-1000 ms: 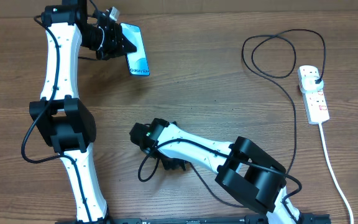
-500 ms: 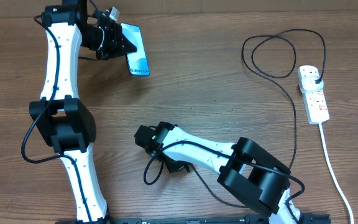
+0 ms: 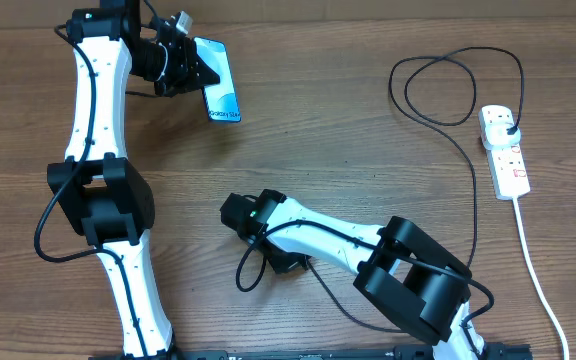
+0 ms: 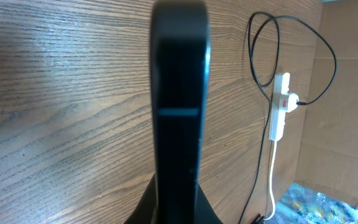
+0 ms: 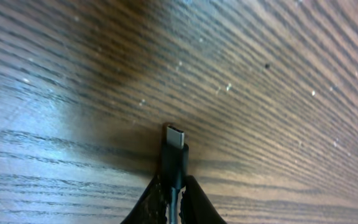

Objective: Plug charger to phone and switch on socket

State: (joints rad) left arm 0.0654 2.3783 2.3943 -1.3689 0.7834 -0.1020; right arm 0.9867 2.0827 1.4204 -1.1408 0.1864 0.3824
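My left gripper [image 3: 196, 68] is shut on the phone [image 3: 222, 93], holding it at the back left with its light-blue screen up; the left wrist view shows the phone's dark edge [image 4: 179, 106] end on. My right gripper [image 3: 230, 210] is shut on the charger's connector tip [image 5: 174, 149], low over the wood at front centre. The black charger cable [image 3: 468, 160] runs from my right arm up to its plug in the socket. The socket [image 3: 504, 152], a white power strip with red-marked switches, lies at the right and also shows in the left wrist view [image 4: 281, 112].
The socket's thick white cord [image 3: 538, 275] runs down toward the front right edge. The charger cable loops [image 3: 453, 85] at the back right. A cardboard wall [image 4: 347, 93] stands beyond the socket.
My right gripper has closed on the connector tip. The left gripper and phone have not moved.
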